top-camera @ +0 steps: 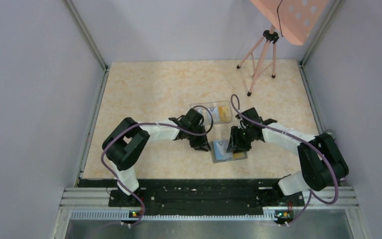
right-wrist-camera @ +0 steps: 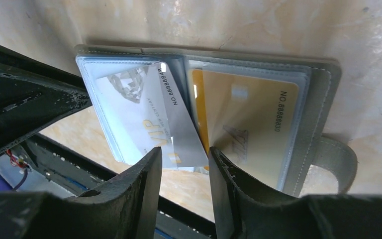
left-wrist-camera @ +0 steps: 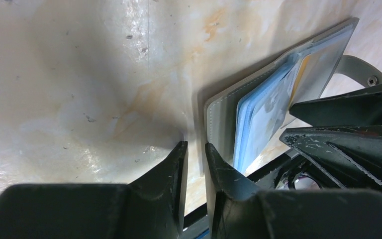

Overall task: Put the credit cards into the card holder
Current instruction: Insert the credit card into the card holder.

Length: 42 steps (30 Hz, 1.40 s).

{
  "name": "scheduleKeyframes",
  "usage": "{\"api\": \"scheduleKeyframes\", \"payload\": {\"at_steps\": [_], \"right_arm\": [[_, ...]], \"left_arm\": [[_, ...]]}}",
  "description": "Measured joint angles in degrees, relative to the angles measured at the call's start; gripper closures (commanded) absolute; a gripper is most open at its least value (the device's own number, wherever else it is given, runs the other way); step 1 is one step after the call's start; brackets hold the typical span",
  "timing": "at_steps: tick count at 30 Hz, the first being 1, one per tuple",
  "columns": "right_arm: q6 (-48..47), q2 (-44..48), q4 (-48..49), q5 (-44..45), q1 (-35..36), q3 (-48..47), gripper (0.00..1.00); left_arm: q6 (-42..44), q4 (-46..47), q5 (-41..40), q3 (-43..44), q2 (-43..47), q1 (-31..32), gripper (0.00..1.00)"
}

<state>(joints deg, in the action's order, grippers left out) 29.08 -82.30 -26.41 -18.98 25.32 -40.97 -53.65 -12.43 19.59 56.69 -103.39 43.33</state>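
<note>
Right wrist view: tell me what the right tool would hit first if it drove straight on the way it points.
Probably the pale silver rectangular plastic card, whose corner lies between the right tool's fingers, half tucked into the open grey folding wallet. Height is unclear.

The left gripper (left-wrist-camera: 195,145) rises from 6 o'clock, its jaws narrowly apart over the bare marbled table (left-wrist-camera: 79,74). Toward 3 o'clock lies the open card holder (left-wrist-camera: 221,119), with pale blue sleeves and a yellow card (left-wrist-camera: 304,69) inside. Its snap tab (left-wrist-camera: 360,69) shows at 2 o'clock. The right gripper (left-wrist-camera: 286,122) reaches in from 4 o'clock.
</note>
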Motion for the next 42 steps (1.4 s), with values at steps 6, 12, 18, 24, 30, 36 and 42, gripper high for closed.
{"api": "scheduleKeyframes", "payload": {"at_steps": [6, 12, 18, 24, 30, 36, 42], "right_arm": [[0.2, -1.1, 1.0, -2.5, 0.0, 0.1, 0.72], [1.0, -2.3, 2.3, -4.7, 0.2, 0.1, 0.83], [1.8, -3.3, 3.5, -6.0, 0.5, 0.1, 0.84], [2.5, -3.6, 4.2, -7.2, 0.5, 0.0, 0.78], [1.5, -3.1, 0.8, -3.1, 0.5, -2.0, 0.68], [-0.1, -1.7, -1.4, 0.4, 0.4, -3.1, 0.64], [-1.0, -2.4, -1.7, 0.3, 0.4, -2.9, 0.62]], "left_arm": [[0.0, 0.2, 0.0, 0.0, 0.0, 0.3, 0.78], [0.0, 0.4, 0.0, 0.0, -0.1, 0.5, 0.78], [-0.1, 0.3, 0.0, 0.0, -0.1, 0.7, 0.72], [-0.2, -0.7, -1.0, 0.0, 0.8, 0.7, 0.69], [-0.4, -0.9, -1.5, -1.1, 3.0, 0.7, 0.67], [-1.5, 1.1, -0.4, -2.4, 3.5, 0.7, 0.64], [-3.0, 4.1, 1.6, -2.9, 3.5, 0.7, 0.6]]}}
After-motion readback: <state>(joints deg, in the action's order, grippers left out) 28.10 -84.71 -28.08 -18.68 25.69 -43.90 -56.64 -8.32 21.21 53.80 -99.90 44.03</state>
